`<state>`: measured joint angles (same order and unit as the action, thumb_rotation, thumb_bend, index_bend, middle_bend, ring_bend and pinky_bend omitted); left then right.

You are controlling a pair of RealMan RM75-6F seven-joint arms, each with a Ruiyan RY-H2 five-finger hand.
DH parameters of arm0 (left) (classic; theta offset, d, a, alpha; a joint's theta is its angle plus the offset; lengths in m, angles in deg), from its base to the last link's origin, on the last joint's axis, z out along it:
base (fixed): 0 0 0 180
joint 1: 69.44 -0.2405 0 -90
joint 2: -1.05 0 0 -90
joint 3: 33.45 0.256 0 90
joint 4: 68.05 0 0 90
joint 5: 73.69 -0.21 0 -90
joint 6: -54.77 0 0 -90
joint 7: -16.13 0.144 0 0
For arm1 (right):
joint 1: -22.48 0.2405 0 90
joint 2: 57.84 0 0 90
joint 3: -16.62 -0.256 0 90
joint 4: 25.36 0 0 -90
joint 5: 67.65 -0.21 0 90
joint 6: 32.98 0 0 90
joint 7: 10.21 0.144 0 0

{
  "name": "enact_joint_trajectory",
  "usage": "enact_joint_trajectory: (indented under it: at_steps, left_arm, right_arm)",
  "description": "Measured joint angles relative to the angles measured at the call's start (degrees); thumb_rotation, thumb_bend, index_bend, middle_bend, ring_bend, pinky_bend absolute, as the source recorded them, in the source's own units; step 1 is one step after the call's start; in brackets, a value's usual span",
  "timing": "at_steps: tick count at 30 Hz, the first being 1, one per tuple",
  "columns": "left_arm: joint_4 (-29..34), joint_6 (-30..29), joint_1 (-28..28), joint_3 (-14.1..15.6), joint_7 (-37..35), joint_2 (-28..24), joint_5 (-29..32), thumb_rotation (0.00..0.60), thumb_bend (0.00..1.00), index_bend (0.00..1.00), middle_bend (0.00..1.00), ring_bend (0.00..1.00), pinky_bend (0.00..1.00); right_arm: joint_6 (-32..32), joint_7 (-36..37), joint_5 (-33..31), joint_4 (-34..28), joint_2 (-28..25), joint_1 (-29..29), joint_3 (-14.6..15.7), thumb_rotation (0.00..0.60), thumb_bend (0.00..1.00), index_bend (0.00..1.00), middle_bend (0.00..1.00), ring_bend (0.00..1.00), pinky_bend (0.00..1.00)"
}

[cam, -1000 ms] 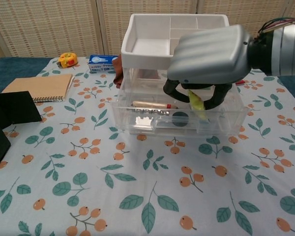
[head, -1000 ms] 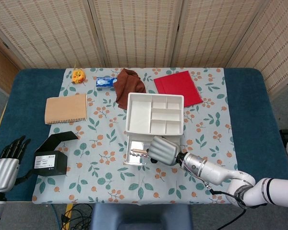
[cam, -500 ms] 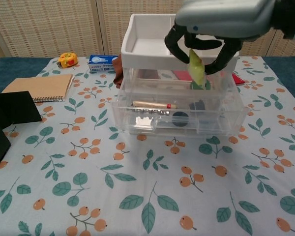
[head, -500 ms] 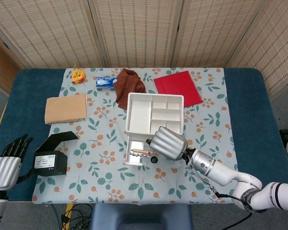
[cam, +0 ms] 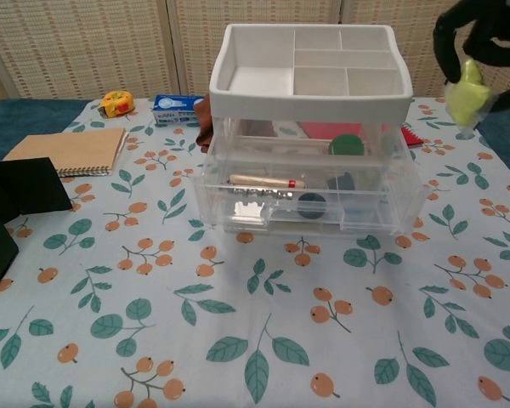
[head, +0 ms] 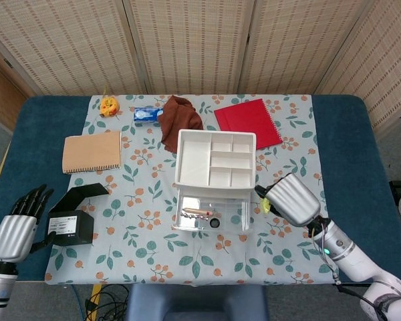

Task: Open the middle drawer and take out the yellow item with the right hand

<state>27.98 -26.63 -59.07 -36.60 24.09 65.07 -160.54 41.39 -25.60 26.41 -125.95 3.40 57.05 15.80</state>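
Note:
The white-topped clear drawer unit [head: 216, 160] [cam: 310, 81] stands mid-table with its middle drawer [head: 210, 215] [cam: 310, 204] pulled out toward me. A brown pen-like tool [cam: 266, 181] and dark round pieces lie in the drawer. My right hand [head: 293, 199] [cam: 480, 34] hovers to the right of the unit, above the tablecloth, pinching the yellow item [head: 265, 206] [cam: 467, 92]. My left hand [head: 19, 224] hangs off the table's front left corner, fingers spread and holding nothing.
A black box with open lid [head: 72, 217] sits front left. A tan notebook [head: 91, 151], orange tape measure [head: 108, 105], blue packet [head: 146, 115], brown cloth [head: 180, 120] and red notebook [head: 248, 122] lie along the back of the floral cloth.
My right hand lifted the yellow item out of the open drawer and carried it up and to the right of the unit. The left hand barely shifted.

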Motion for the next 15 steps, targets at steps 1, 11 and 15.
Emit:
enact_joint_trajectory:
  at_steps: [1,11,15]
  left_arm:
    - [0.12,0.03,0.09,-0.02,0.1,0.0,-0.08,0.6,0.22,0.03,0.03,0.05,0.13]
    - [0.78,-0.51,0.07,-0.06,0.34,-0.12,-0.17,0.6,0.22,0.03,0.03,0.05,0.13]
    - [0.91,-0.8,-0.07,-0.03,0.36,-0.21,-0.15,0.6,0.22,0.03,0.03,0.05,0.13]
  right_arm:
    - [0.05,1.12,-0.21,1.03,0.45,-0.65,0.43,0.6,0.5,0.67,0.89,1.0,1.0]
    - [-1.75,9.11,-1.27,11.69,7.46,-4.25,2.92,0.6,0.5,0.67,0.89,1.0,1.0]
    - [-3.81,10.59,-0.37,14.75,10.48,-4.43,3.88,0.6,0.5,0.66,0.89,1.0,1.0]
